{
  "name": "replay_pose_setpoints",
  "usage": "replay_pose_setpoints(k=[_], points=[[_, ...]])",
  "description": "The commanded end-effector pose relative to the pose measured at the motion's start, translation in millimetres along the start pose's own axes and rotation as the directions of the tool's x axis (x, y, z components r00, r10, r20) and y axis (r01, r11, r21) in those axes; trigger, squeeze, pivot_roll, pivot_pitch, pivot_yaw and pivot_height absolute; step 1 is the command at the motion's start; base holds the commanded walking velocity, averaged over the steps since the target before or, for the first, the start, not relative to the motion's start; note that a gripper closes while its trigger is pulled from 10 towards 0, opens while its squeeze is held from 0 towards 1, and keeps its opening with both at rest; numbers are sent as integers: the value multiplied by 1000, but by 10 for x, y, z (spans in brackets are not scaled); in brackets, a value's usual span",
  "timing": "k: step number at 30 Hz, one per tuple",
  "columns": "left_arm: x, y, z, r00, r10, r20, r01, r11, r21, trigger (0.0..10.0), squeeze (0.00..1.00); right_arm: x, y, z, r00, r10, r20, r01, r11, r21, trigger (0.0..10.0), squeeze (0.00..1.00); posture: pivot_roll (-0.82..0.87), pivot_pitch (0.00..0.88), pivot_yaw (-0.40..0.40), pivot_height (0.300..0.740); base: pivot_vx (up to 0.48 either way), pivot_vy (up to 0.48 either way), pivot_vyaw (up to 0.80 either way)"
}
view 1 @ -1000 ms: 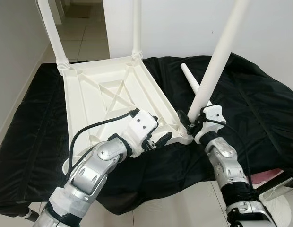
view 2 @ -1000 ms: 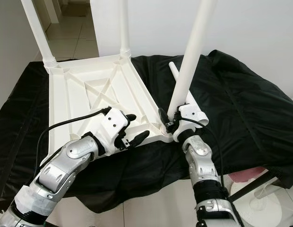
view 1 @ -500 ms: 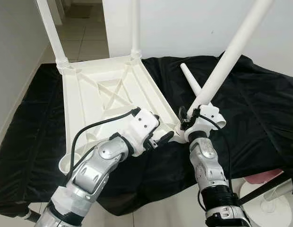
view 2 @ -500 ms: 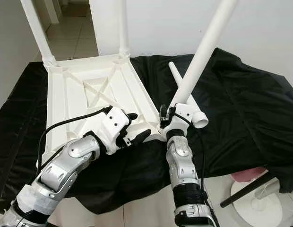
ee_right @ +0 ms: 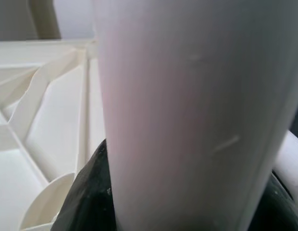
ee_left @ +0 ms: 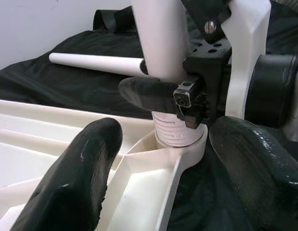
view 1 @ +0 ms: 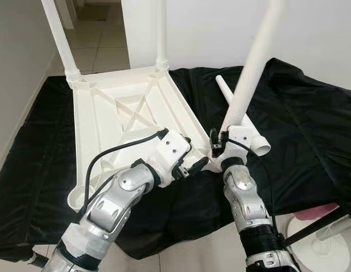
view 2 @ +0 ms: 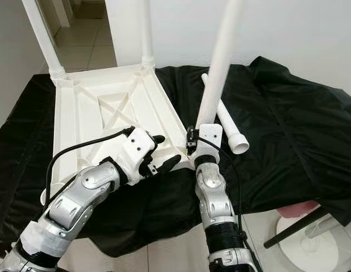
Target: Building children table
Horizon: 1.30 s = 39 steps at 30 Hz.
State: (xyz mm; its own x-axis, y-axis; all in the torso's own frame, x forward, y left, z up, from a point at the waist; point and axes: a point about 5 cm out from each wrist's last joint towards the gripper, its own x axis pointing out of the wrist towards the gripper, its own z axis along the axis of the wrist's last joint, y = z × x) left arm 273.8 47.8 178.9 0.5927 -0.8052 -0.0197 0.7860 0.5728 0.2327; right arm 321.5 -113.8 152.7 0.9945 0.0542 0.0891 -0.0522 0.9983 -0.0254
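A black cloth (view 1: 311,124) covers the work surface. On it lies the white plastic tabletop (view 1: 124,124), upside down with its ribbed underside and X-shaped brace showing. Two white legs (view 1: 61,39) already stand in the far corner sockets, well apart from the grippers.

At the near right corner of the tabletop, the right gripper (view 1: 216,143) is clamped on a third white leg (view 2: 219,62) close to its lower end. That leg rises nearly upright, leaning slightly, and in the left wrist view its ribbed end (ee_left: 175,132) sits in the round corner socket (ee_left: 180,147).

A fourth leg (view 2: 223,116) lies loose on the cloth just behind the right gripper, its open end toward the robot.

The left gripper (view 1: 193,164) hovers over the near edge of the tabletop just beside the socket, its two black fingers (ee_left: 86,173) spread apart and gripping nothing.
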Motion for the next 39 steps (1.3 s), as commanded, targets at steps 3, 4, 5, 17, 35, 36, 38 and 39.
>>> replay_pose_setpoints(k=[3, 4, 5, 17, 35, 36, 38, 39], points=[[-4, 31, -17, 1000, -19, -24, 19, 1000, -4, 10000, 0, -7, 84, 127, 997, 71, -4, -71, 997, -3, 10000, 0, -22, 0, -21, 740, 0, 0, 0], [-4, 33, -18, 1000, -19, -24, 19, 1000, -3, 10000, 0, -7, 79, 144, 997, 76, -6, -76, 997, -1, 10000, 0, -22, 0, -21, 740, 0, 0, 0], [-9, 43, -20, 999, -21, -31, 21, 1000, -7, 10000, 0, -12, 74, 180, 996, 89, -7, -89, 996, -3, 10000, 0, -21, 0, -24, 740, 0, 0, 0], [-58, 222, 7, 999, -11, -46, 11, 1000, 2, 10000, 0, -9, -36, 466, 992, 112, 57, -109, 993, -53, 10000, 0, -21, 0, -29, 740, 0, 0, 0], [266, 83, -353, 969, -117, -218, 104, 992, -71, 10000, 0, 205, -564, 800, 986, -98, 135, 110, 991, -83, 10000, 0, -42, 60, 17, 740, 0, 0, 0], [280, 83, -400, 962, -127, -241, 111, 991, -78, 10000, 0, 206, -590, 806, 984, -113, 136, 125, 989, -82, 10000, 0, -46, 64, 22, 740, 0, 0, 0], [290, 83, -431, 957, -133, -257, 116, 990, -82, 10000, 0, 207, -607, 810, 983, -122, 137, 134, 988, -81, 10000, 0, -46, 64, 22, 740, 0, 0, 0], [303, 85, -460, 953, -136, -272, 118, 990, -80, 10000, 0, 209, -616, 811, 982, -128, 137, 140, 987, -80, 10000, 0, -48, 67, 26, 740, 0, 0, 0]])
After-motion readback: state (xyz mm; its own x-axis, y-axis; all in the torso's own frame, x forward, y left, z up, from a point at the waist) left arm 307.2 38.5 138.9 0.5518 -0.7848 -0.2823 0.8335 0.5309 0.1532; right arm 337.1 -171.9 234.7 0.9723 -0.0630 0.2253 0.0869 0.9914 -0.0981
